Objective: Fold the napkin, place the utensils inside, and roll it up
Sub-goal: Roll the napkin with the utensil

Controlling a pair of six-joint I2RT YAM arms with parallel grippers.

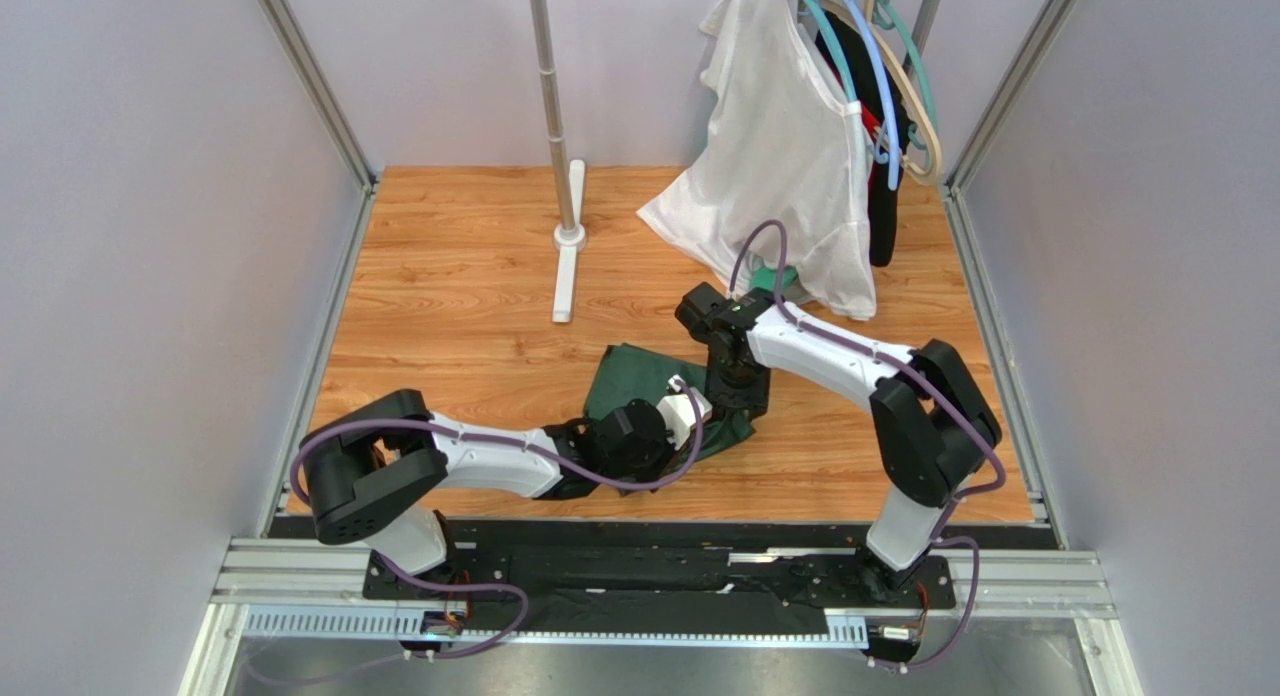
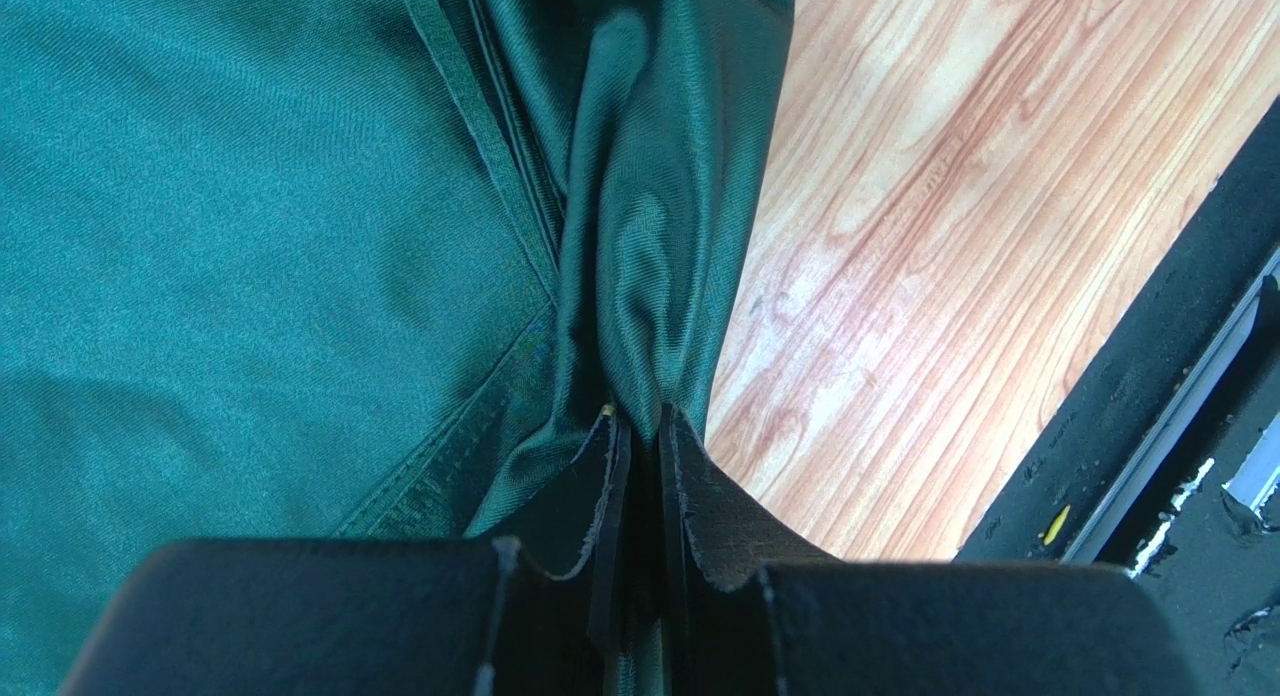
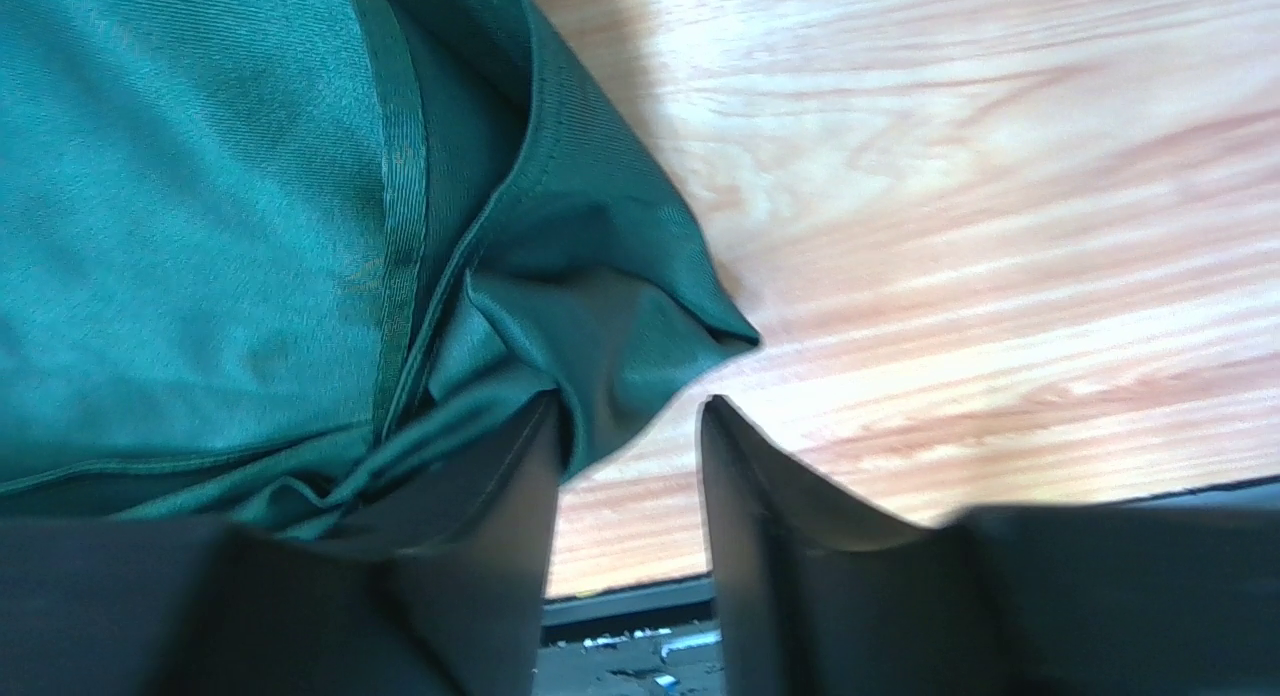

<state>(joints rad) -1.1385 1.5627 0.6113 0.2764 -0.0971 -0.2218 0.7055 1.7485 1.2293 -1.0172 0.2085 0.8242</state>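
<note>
The dark green napkin (image 1: 631, 378) lies bunched on the wooden table between my two grippers. My left gripper (image 1: 696, 416) is shut on a raised fold of the napkin (image 2: 226, 231), and the cloth runs up from between its closed jaws (image 2: 642, 414). My right gripper (image 1: 736, 399) hangs over the napkin's right edge and stands open (image 3: 631, 411). A corner of the napkin (image 3: 181, 231) drapes against its left finger (image 3: 511, 486), and bare wood shows in the gap. The utensils are out of view.
A white garment (image 1: 781, 141) on hangers droops onto the back right of the table, with a bit of brighter green cloth (image 1: 774, 281) under it. A grey stand pole (image 1: 564, 201) rises at the back centre. A black rail (image 1: 661, 554) runs along the near edge.
</note>
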